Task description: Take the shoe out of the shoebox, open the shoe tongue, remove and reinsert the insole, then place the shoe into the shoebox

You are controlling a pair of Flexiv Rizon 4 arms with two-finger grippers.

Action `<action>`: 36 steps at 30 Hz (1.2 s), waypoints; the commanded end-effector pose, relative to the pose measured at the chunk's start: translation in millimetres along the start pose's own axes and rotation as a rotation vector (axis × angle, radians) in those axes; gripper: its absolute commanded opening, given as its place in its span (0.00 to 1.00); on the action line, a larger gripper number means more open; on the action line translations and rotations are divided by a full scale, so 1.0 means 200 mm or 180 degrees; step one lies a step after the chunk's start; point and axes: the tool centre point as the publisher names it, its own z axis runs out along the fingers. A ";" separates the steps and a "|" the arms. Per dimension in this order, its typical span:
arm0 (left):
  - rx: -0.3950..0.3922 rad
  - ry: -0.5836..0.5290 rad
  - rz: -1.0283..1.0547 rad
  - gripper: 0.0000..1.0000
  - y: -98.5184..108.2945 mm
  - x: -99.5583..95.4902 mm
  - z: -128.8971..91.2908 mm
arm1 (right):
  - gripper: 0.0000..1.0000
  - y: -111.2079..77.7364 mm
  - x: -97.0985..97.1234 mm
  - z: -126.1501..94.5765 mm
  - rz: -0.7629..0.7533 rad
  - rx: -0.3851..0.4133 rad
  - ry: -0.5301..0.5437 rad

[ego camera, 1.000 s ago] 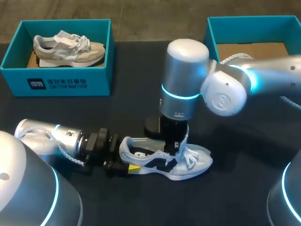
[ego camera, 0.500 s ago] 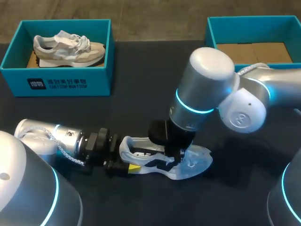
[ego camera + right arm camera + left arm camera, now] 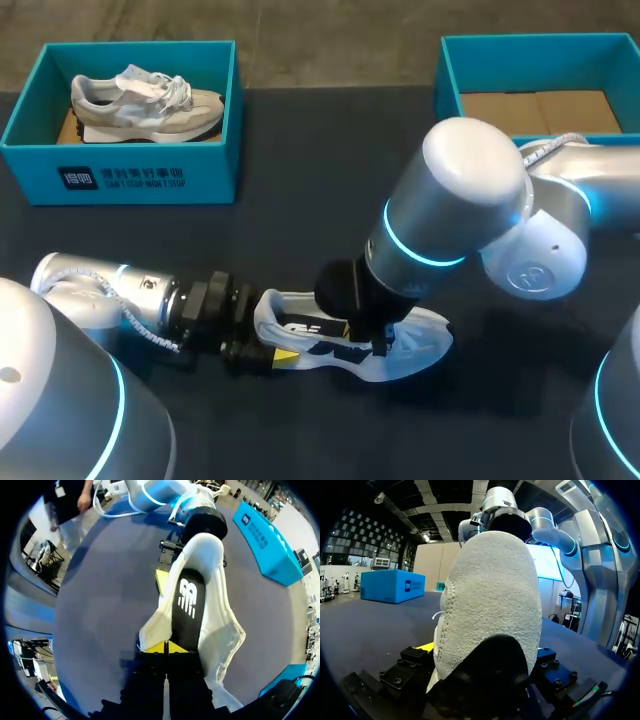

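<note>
- White shoe (image 3: 405,348) lies on its sole on the dark table (image 3: 300,210), at about 6 o'clock from the table's middle. Its toe points to 3 o'clock and its heel to 9 o'clock.
- Left gripper (image 3: 268,336) comes in low from 9 o'clock and is closed on the shoe's heel, one finger on each side. In the left wrist view the fuzzy white heel fills the space ahead, and one yellow fingertip (image 3: 423,647) sits against its side.
- Right gripper (image 3: 165,647) comes steeply down from 2 o'clock into the shoe's opening. In its wrist view the two yellow tips are pressed together, with only a thin seam between them.
- Black insole (image 3: 187,600) with a white logo lies flat inside the shoe. The right gripper's tips rest at the insole's near, toe-side end. I cannot tell whether they pinch anything.
- The shoe's white sides splay wide around the insole.
- Teal shoebox (image 3: 447,75) at 2 o'clock shows a brown cardboard floor and stands well apart from the shoe.
- Second teal box (image 3: 120,180) at 10 o'clock holds a beige sneaker (image 3: 140,105), toe to 3 o'clock.
</note>
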 end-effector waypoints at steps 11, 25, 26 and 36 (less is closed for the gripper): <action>-0.0001 -0.0009 -0.0005 0.00 0.00 -0.01 0.00 | 0.00 0.06 0.06 -0.06 -0.0112 -0.0072 -0.0436; -0.0001 -0.0009 -0.0005 0.00 0.00 -0.01 0.00 | 0.00 0.06 -0.05 -0.09 0.0019 0.0133 -0.0459; -0.0001 -0.0009 -0.0005 0.00 0.00 -0.01 0.00 | 0.00 0.06 -0.06 -0.09 0.0034 0.0149 -0.0451; -0.0001 -0.0009 -0.0005 0.00 0.00 -0.01 0.00 | 0.00 0.07 -0.18 -0.01 0.0038 0.0349 -0.0419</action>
